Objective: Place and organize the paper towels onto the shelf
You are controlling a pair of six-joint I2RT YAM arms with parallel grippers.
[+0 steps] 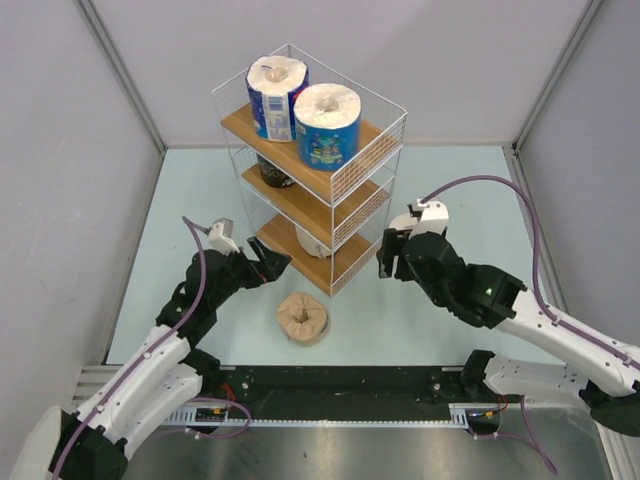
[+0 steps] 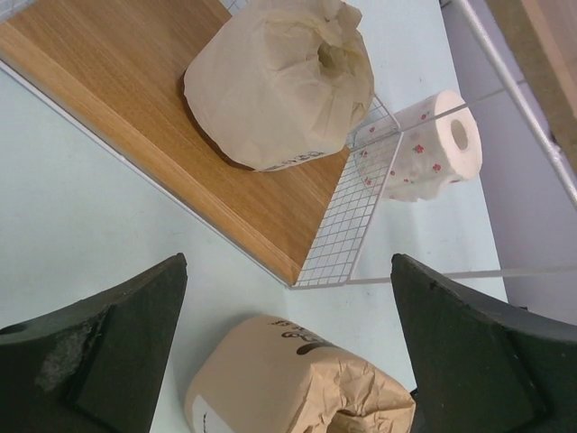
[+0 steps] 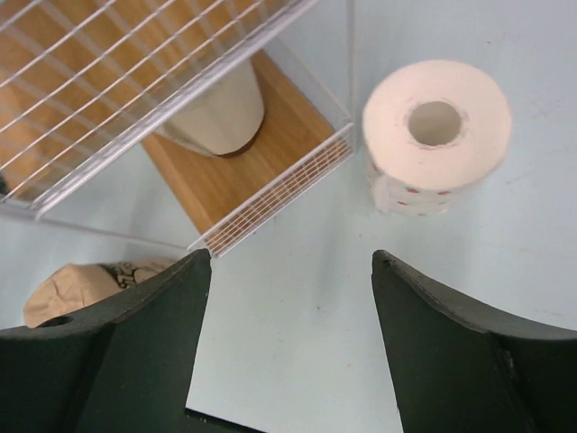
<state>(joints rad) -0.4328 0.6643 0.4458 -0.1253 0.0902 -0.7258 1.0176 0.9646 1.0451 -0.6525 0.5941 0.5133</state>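
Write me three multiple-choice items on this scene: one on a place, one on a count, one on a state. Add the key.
1. Where is the tan-brown roll relative to the shelf?
A. on its top board
B. on the table in front of it
C. on its middle board

2. How many blue-wrapped rolls stand on the top board?
A. one
B. two
C. three

3. What state is the left gripper in?
A. open, holding nothing
B. shut on a roll
C. shut on the shelf's wire

Key:
1 B: the top view shows it lying on the table, clear of the boards.
2 B: two stand side by side there.
3 A: its wrist view shows the fingers wide apart with nothing between them.
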